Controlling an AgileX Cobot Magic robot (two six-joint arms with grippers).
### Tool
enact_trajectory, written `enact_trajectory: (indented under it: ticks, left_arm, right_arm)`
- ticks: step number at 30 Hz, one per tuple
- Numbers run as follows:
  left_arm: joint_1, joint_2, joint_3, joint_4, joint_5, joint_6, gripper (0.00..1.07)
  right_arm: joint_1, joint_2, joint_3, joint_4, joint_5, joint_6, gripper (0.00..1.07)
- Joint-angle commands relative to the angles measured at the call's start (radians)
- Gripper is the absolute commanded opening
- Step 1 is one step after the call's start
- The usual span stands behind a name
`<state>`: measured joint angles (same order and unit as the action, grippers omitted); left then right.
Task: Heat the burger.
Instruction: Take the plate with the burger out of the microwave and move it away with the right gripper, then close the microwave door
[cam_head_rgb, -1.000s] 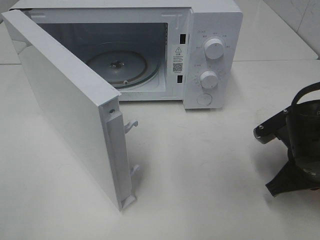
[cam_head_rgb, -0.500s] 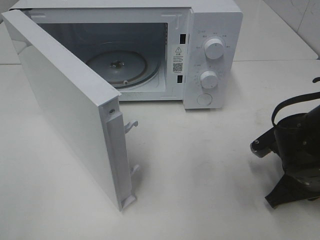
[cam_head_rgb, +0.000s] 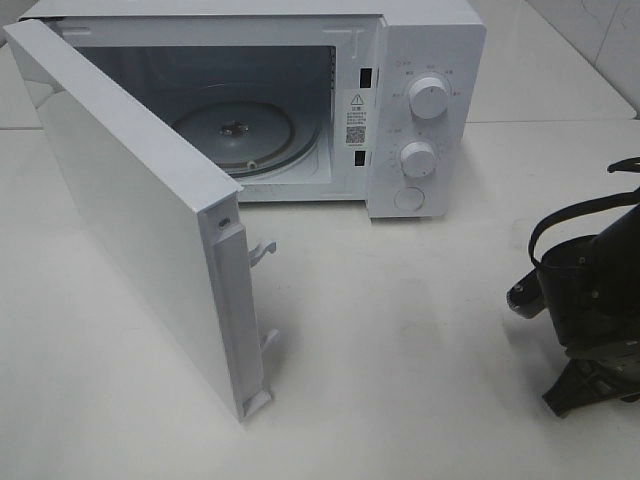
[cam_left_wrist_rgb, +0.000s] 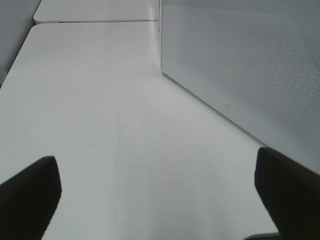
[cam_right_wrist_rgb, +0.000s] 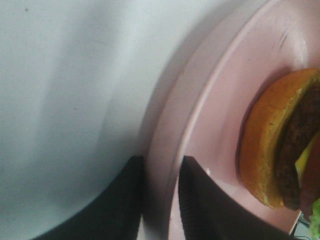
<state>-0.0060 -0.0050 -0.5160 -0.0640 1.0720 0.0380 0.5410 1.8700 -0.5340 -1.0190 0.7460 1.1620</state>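
The burger (cam_right_wrist_rgb: 280, 150) shows only in the right wrist view, at the right edge of the frame, lying on a pink plate (cam_right_wrist_rgb: 220, 100). Its bun and dark patty run as upright bands partway down that frame, a bit of green lettuce at the lower right corner. The right gripper (cam_right_wrist_rgb: 161, 200) has its fingers (cam_right_wrist_rgb: 129, 200) on either side of the plate's rim, a narrow gap between them; whether they pinch it I cannot tell. The left gripper (cam_left_wrist_rgb: 157, 192) has its fingers (cam_left_wrist_rgb: 30, 192) wide apart above the white worktop (cam_head_rgb: 420, 330), beside the microwave's open door (cam_head_rgb: 130, 210). The microwave (cam_head_rgb: 420, 60) stands at the upper centre of the high view, its glass turntable (cam_head_rgb: 235, 135) bare.
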Motion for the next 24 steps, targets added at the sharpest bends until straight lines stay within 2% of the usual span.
enact_trajectory:
  ticks: [1,19,24]
  left_arm:
    - [0.002,-0.004,0.0,-0.001,0.002,-0.001,0.98]
    - [0.002,-0.004,0.0,-0.001,0.002,-0.001,0.98]
    - [0.002,-0.004,0.0,-0.001,0.002,-0.001,0.98]
  right_arm:
    - [-0.002,-0.019,0.003,0.048,-0.05,-0.025,0.43]
    - [-0.002,-0.311,-0.086,0.284,0.063,-0.367,0.46]
    - [-0.002,-0.431,-0.116,0.379,0.053,-0.492,0.53]
